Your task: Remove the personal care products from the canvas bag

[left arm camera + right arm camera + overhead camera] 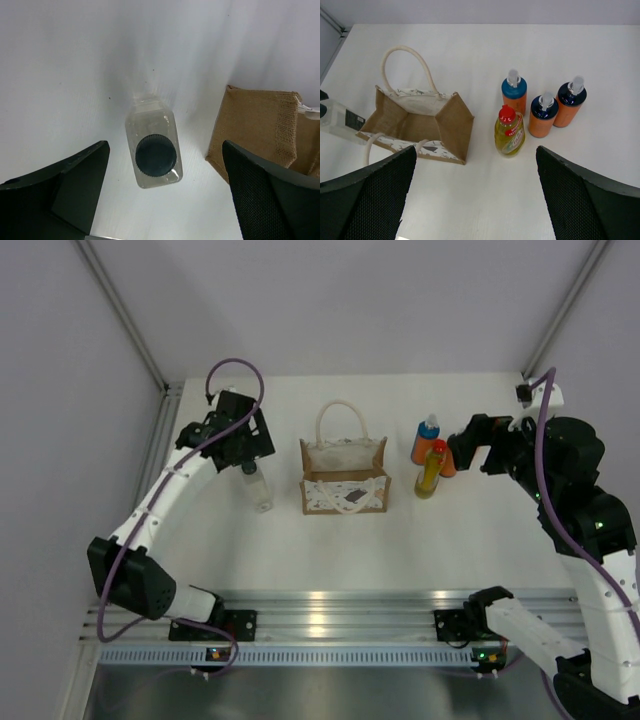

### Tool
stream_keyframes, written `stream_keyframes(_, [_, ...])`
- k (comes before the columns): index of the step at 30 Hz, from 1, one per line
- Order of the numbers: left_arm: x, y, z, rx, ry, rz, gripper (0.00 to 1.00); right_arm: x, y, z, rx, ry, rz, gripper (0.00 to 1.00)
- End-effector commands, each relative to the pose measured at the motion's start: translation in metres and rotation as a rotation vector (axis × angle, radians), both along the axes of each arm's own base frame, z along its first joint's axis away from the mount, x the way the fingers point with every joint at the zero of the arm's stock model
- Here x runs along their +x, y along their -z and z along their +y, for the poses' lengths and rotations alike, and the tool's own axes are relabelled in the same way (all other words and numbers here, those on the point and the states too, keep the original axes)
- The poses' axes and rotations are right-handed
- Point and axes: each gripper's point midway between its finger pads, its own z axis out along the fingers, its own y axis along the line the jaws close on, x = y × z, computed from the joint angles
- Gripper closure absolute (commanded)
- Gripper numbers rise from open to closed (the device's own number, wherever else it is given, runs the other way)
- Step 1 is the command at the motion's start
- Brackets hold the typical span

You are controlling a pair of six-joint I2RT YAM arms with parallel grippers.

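Observation:
The tan canvas bag stands open at the table's middle; its inside looks empty in the right wrist view. A clear bottle with a dark grey cap stands upright left of the bag. My left gripper is open above it, and the bottle shows free between the wide fingers, touching neither. The yellow bottle with a red cap and three orange bottles stand right of the bag. My right gripper is open and empty above them.
The bag's tan side lies close to the right of the clear bottle. A metal rail runs along the near edge. Grey walls close in the back and left.

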Motion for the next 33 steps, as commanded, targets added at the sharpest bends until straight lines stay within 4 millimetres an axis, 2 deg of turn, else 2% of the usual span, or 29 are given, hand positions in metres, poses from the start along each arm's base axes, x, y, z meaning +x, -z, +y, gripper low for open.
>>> stream_keyframes(1, [-0.017, -0.045, 0.020, 0.067, 0.013, -0.073, 0.02, -0.005, -0.004, -0.007, -0.021, 0.026, -0.014, 0.01])
stream_keyframes(7, [-0.044, -0.074, 0.047, 0.148, -0.022, -0.128, 0.02, -0.008, 0.002, -0.021, -0.048, 0.089, -0.013, 0.01])
stream_keyframes(13, [-0.072, -0.087, 0.070, 0.209, -0.052, -0.151, 0.02, -0.013, 0.015, -0.031, -0.077, 0.130, 0.013, 0.00])
stream_keyframes(17, [-0.099, -0.092, 0.094, 0.243, -0.128, -0.217, 0.02, -0.021, 0.024, -0.039, -0.097, 0.155, 0.012, 0.00])
stream_keyframes(18, [-0.104, -0.082, 0.097, 0.251, -0.132, -0.202, 0.02, -0.023, 0.027, -0.041, -0.100, 0.161, 0.014, 0.01])
stream_keyframes(21, [-0.123, -0.072, 0.100, 0.221, -0.129, -0.217, 0.02, -0.030, 0.042, -0.045, -0.101, 0.175, 0.038, 0.01])
stream_keyframes(22, [-0.127, -0.070, 0.100, 0.209, -0.126, -0.223, 0.02, -0.031, 0.052, -0.045, -0.105, 0.176, 0.058, 0.01])
stream_keyframes(24, [-0.139, -0.070, 0.101, 0.182, -0.116, -0.254, 0.02, -0.037, 0.059, -0.047, -0.092, 0.184, 0.067, 0.00])
stream_keyframes(25, [-0.143, -0.062, 0.101, 0.182, -0.106, -0.245, 0.02, -0.040, 0.069, -0.048, -0.097, 0.186, 0.085, 0.01])
stream_keyframes(26, [-0.147, -0.061, 0.102, 0.180, -0.100, -0.252, 0.02, -0.045, 0.069, -0.049, -0.089, 0.187, 0.075, 0.01])
stream_keyframes(30, [-0.161, -0.073, 0.108, 0.162, -0.098, -0.326, 0.02, -0.054, 0.079, -0.053, -0.094, 0.187, 0.066, 0.00])
stream_keyframes(33, [-0.167, -0.079, 0.105, 0.134, -0.073, -0.355, 0.02, -0.060, 0.083, -0.057, -0.118, 0.192, 0.071, 0.01])
